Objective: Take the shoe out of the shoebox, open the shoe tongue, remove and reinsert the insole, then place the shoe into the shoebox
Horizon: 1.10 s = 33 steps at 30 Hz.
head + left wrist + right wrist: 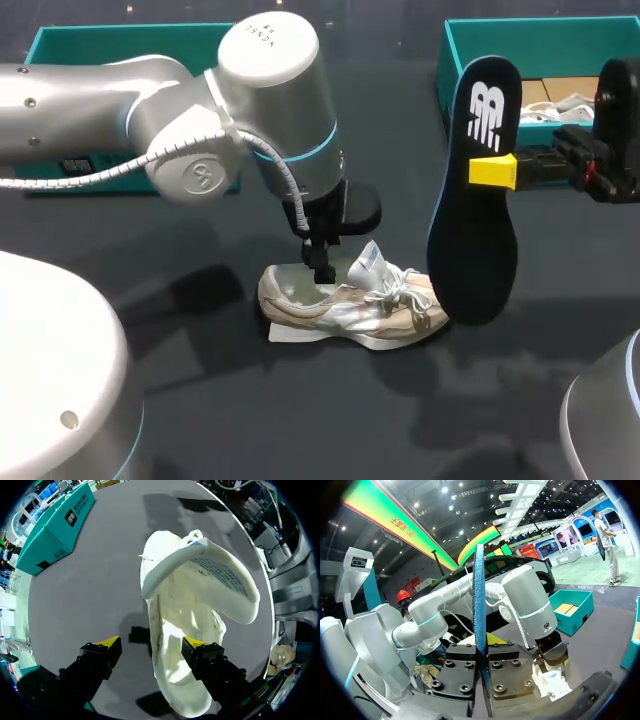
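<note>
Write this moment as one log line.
shoe on table, tongue lifted | insole out, upright in right gripper | left gripper open, astride shoe wall

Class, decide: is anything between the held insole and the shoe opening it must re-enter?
Yes: the left tool sits at the opening of the shoe, one finger inside. The insole hangs beside the toe.

A dark desk is carrying everything in view; a teal box is sitting open at its far left corner; a white shoe is lying near the desk's middle.
</note>
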Each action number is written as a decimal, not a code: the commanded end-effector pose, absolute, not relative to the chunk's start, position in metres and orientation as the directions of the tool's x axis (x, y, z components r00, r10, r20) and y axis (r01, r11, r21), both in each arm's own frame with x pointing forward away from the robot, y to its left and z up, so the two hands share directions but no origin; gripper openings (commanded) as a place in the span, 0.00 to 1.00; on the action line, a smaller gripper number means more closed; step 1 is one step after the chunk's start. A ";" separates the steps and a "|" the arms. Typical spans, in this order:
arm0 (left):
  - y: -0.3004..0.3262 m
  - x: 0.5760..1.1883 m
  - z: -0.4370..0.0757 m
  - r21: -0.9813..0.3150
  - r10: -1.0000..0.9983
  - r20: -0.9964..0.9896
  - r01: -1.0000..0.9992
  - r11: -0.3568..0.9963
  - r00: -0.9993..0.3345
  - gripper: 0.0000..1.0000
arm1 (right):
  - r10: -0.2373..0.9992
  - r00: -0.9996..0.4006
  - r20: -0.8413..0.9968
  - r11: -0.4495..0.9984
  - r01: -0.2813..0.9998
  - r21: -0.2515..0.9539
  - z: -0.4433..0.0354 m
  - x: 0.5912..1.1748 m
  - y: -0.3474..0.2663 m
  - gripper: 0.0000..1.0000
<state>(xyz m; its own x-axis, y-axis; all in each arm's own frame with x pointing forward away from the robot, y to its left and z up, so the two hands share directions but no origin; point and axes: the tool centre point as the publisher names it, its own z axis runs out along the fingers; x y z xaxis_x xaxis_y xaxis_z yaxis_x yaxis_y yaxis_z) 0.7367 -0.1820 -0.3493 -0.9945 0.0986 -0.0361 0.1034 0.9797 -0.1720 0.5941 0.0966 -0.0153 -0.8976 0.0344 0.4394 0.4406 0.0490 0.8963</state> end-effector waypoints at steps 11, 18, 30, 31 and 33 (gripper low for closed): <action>-0.193 0.732 -0.376 -0.140 0.097 0.002 0.096 0.986 -0.995 0.67 | 0.035 -0.897 0.440 0.050 0.441 0.896 -0.016 0.595 0.098 0.00; -0.194 0.730 -0.382 -0.124 0.095 0.012 0.093 0.988 -0.995 0.42 | 0.035 -0.897 0.440 0.050 0.441 0.896 -0.016 0.595 0.098 0.00; -0.189 0.726 -0.375 -0.127 0.119 0.030 0.114 0.985 -0.992 0.00 | 0.035 -0.897 0.440 0.050 0.441 0.896 -0.016 0.595 0.098 0.00; -0.189 0.726 -0.374 -0.130 0.129 0.041 0.123 0.984 -0.991 0.00 | 0.035 -0.897 0.440 0.050 0.441 0.896 -0.016 0.595 0.098 0.00; -0.189 0.726 -0.371 -0.136 0.150 0.059 0.141 0.981 -0.987 0.00 | 0.035 -0.897 0.440 0.050 0.441 0.896 -0.016 0.595 0.098 0.00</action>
<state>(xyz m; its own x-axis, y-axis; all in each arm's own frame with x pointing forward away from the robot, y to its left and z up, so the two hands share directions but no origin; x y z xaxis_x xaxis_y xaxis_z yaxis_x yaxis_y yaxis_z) 0.7218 -0.1913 -0.3749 -0.9892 0.1396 0.0440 0.1329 0.9826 -0.1297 0.5941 0.0965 -0.0152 -0.8976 0.0344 0.4394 0.4407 0.0492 0.8963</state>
